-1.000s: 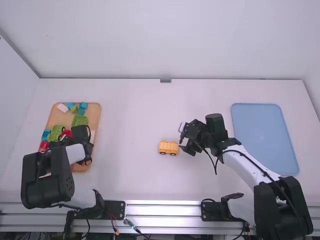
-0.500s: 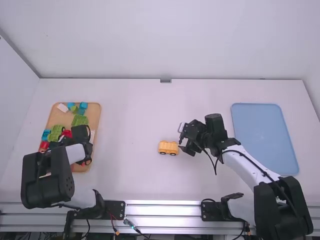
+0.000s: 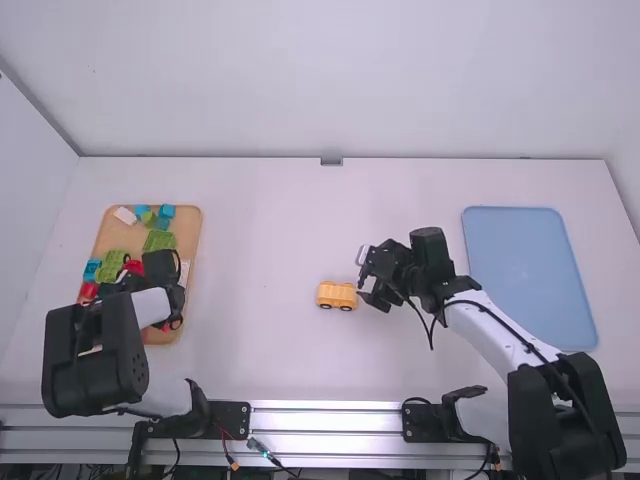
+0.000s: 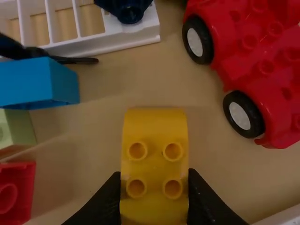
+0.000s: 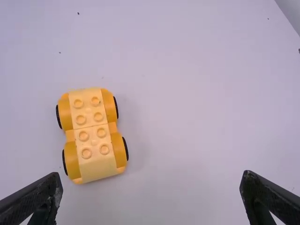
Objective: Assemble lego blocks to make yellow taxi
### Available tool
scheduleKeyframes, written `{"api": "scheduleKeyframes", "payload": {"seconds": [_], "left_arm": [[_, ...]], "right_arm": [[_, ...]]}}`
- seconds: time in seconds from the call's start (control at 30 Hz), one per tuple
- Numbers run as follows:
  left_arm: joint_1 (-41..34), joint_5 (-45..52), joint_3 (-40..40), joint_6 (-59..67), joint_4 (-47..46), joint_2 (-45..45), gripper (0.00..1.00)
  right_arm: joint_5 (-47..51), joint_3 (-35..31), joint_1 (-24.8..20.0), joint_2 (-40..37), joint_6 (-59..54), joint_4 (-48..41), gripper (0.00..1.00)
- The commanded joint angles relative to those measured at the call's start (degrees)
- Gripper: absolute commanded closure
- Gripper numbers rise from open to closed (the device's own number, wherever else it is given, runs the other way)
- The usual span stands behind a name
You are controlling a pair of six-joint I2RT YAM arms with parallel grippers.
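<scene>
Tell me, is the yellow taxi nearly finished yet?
The wheeled yellow base looks done, standing on the table. The left claw grips a yellow block, perhaps the top. Putting it on the base's bare studs is likely what's left. The open right claw is empty.

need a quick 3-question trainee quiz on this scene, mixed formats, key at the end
1. True or false: the left gripper is over the blue tray.
2. Which stands on the table in front of the right gripper?
A) red car base
B) yellow car base
C) green block
3. How many studs show on top of the yellow block between the left gripper's fingers?

Key: 1 False, it is over the tan tray; 2 B; 3 four.
</scene>
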Motion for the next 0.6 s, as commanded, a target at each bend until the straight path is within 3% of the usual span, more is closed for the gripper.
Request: {"api": "scheduleKeyframes", "payload": {"seconds": [0.0, 0.2, 0.33, 0.43, 0.57], "left_arm": [[-0.09, -1.90, 0.66, 7.93, -0.35, 0.61, 0.89], [-0.11, -1.64, 3.19, 7.37, -3.91, -1.70, 0.89], [-0.15, -1.64, 6.40, 10.84, -8.81, -5.31, 0.98], [-0.28, -1.25, 8.35, 13.90, -12.09, -9.53, 0.98], [-1.84, 9.01, 8.85, 28.39, -11.80, -15.47, 0.96]], "right_arm": [[-0.31, 1.33, 0.13, -0.57, 0.04, -0.11, 0.01], [-0.46, 1.33, 0.17, -0.57, 0.04, 0.39, 0.01], [-0.48, 1.33, 0.22, -0.57, 0.02, 1.86, 0.01], [-0.37, 1.33, 0.22, -0.57, 0.04, 3.41, 0.01], [-0.28, 1.33, 0.22, -0.57, 0.44, 4.04, 0.01]]}}
